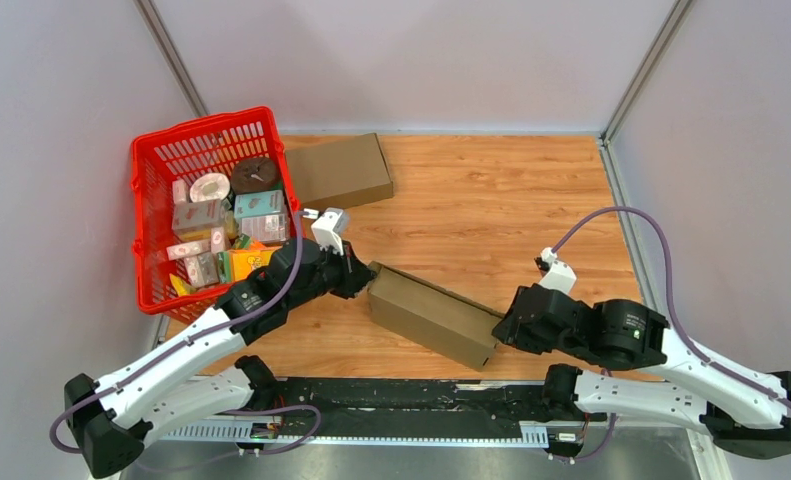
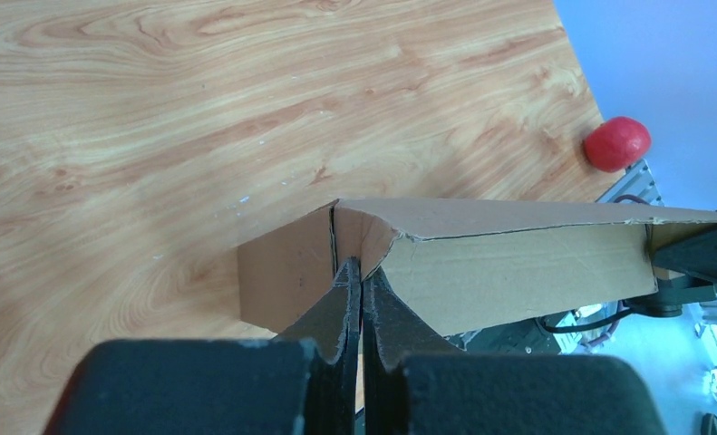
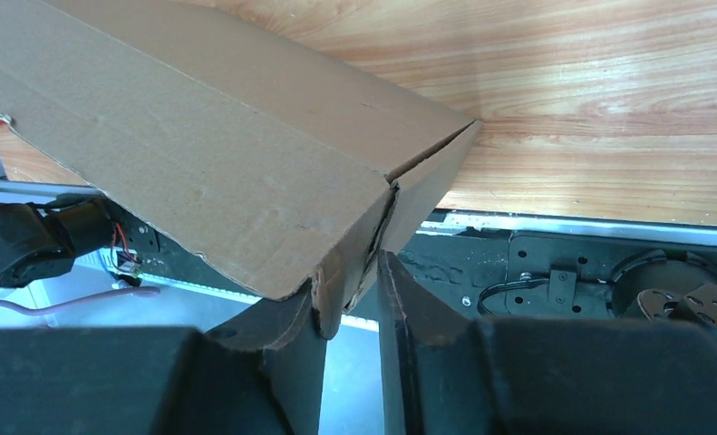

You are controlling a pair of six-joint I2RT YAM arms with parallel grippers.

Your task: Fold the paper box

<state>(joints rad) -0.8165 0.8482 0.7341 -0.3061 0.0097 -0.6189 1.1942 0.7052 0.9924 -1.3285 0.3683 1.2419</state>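
In the top view, my left gripper (image 1: 363, 280) and my right gripper (image 1: 499, 335) meet the ends of the long brown cardboard box (image 1: 433, 315), but the fingertips are hidden there. In my right wrist view the box is cut by the left edge, and I cannot tell if my fingers press its flap. The small red round thing (image 2: 617, 143) is too unclear to name. Labels inside the red plastic basket (image 1: 206, 125) are too small to read.

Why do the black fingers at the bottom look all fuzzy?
Left wrist view: the black gripper fingers are close to the lens, so blurred; the brown cardboard box looks sharper. Right wrist view: fingers equally soft. Top external view: box crisp.
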